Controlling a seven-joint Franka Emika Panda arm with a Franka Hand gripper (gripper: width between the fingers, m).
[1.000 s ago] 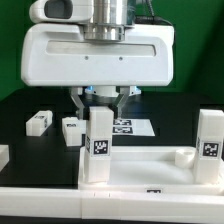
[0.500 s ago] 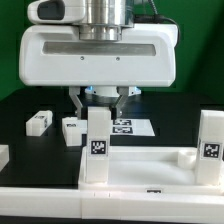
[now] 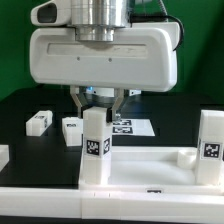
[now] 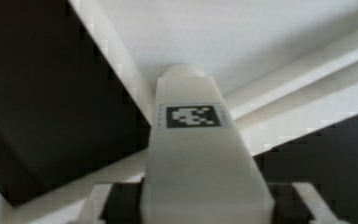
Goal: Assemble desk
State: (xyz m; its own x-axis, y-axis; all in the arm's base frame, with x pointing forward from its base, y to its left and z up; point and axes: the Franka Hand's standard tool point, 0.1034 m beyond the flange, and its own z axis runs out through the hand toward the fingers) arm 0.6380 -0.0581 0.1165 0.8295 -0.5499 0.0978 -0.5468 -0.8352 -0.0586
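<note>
The claw pinches a white square tagged plastic leg, upright directly below it on the white rimmed tabletop panel.

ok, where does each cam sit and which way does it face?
Exterior view: low, off the arm, facing the tool front-on over the tabletop panel; the tool's white body and fingers show.
Wrist view: on the wrist, looking down the held leg onto that panel; little of the tool shows.
Shared: the leg, the panel.
</note>
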